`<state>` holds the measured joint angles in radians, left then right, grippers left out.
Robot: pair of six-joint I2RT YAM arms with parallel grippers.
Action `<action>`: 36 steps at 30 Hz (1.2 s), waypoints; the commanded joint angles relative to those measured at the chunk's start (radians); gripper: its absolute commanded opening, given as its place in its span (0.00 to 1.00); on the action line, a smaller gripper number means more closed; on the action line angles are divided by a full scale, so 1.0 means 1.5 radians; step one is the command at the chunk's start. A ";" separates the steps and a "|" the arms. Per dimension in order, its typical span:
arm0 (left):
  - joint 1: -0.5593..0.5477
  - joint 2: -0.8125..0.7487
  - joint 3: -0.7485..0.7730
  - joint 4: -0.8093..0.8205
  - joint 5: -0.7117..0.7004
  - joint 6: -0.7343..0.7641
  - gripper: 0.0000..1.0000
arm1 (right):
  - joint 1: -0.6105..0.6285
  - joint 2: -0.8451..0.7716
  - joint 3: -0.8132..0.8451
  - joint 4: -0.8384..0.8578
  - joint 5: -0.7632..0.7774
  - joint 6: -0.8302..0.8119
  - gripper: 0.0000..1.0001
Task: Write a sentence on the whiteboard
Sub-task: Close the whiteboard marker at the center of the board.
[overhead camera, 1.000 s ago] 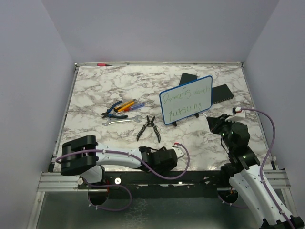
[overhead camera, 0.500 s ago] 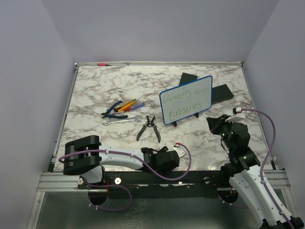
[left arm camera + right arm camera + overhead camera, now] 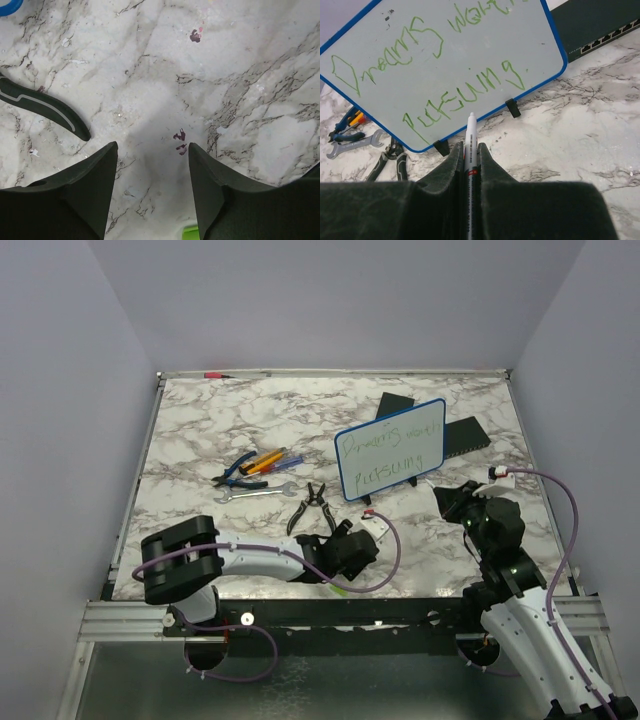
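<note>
The whiteboard (image 3: 390,450) with a blue frame stands tilted on black feet right of centre; it fills the top of the right wrist view (image 3: 445,60). The sentence (image 3: 385,448) is two lines of green scrawl (image 3: 465,95). My right gripper (image 3: 447,502) is just right of and below the board, shut (image 3: 470,150) on a white marker (image 3: 471,130) whose tip points at the board's lower edge without touching it. My left gripper (image 3: 352,537) is open (image 3: 152,145) and empty, low over bare marble below the board. A bit of something green (image 3: 192,232) shows under it.
Black pliers (image 3: 313,508) lie just left of the left gripper, a handle in its view (image 3: 45,107). A wrench (image 3: 255,494) and blue-orange tools (image 3: 255,465) lie further left. Flat black boxes (image 3: 465,435) lie behind the board. A red pen (image 3: 215,374) lies at the far edge.
My left arm has reached away from the near edge, bringing its gripper up beside the pliers and below the board. The right arm and marker have not moved.
</note>
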<state>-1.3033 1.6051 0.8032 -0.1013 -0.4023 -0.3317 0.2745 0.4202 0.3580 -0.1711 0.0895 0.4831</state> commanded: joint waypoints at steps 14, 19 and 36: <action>0.002 -0.198 -0.057 -0.105 0.258 0.102 0.68 | -0.002 -0.022 0.024 -0.029 -0.008 0.009 0.01; 0.002 -0.151 -0.027 -0.141 0.267 0.087 0.68 | -0.002 -0.021 0.029 -0.036 -0.005 0.004 0.01; -0.035 -0.077 0.012 -0.196 0.199 0.044 0.68 | -0.002 -0.038 0.028 -0.048 0.010 -0.002 0.01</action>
<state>-1.3441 1.4734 0.7914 -0.3641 -0.0540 -0.2432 0.2745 0.3779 0.3752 -0.2253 0.0906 0.4889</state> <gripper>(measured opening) 0.678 0.110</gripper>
